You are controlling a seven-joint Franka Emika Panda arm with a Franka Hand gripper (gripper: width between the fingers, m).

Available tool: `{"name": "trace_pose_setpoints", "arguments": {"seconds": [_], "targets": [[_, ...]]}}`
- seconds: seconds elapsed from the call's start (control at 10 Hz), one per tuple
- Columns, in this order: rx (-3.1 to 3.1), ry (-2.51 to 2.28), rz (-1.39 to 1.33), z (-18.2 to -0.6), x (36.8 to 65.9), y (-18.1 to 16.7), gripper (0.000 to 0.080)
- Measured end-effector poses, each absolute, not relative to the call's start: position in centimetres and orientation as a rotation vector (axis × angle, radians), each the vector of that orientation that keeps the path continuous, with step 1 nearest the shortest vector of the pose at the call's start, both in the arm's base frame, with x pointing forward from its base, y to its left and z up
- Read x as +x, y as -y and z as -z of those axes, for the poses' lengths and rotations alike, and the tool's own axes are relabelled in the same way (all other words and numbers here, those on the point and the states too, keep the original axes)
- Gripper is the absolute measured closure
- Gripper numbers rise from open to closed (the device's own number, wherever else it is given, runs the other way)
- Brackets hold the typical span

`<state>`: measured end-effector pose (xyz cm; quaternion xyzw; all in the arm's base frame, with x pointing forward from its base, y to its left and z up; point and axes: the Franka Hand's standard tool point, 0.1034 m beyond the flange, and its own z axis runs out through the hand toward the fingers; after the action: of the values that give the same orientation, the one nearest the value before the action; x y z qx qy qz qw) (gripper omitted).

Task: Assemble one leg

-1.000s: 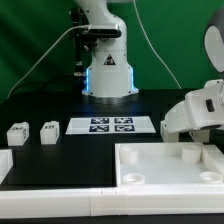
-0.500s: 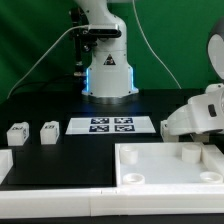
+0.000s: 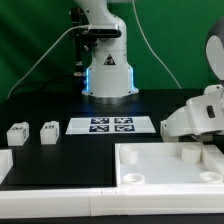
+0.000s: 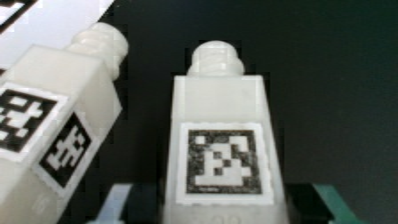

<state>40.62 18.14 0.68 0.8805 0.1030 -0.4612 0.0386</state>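
Observation:
In the wrist view a white leg (image 4: 222, 130) with a black-and-white tag lies on the black table between my fingers, its round peg pointing away. My gripper (image 4: 226, 200) is open, with one finger (image 4: 121, 203) on each side of the leg and a dark pad right against it on both sides. A second leg (image 4: 63, 110) lies close beside it. In the exterior view the arm's white hand (image 3: 195, 117) hangs low at the right behind the tabletop (image 3: 140, 172), which hides its fingertips. Two more legs (image 3: 17, 133) (image 3: 48, 132) lie at the left.
The marker board (image 3: 112, 125) lies at the table's middle. The robot base (image 3: 108, 75) stands behind it. A white part (image 3: 5, 163) sits at the exterior view's left edge. The tabletop has raised round sockets (image 3: 190, 154).
The hand has moved a little lower. Nothing else has moved.

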Motion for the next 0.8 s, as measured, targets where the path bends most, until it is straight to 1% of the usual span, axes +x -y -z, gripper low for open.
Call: {"name": "trace_pose_setpoints", "arguments": {"seconds": [0.7, 0.8], "targets": [[2.700, -0.316, 1.414, -0.67, 40.61, -18.13, 0.0506], [2.709, -0.315, 1.410, -0.87, 40.97, -18.07, 0.0505]]}}
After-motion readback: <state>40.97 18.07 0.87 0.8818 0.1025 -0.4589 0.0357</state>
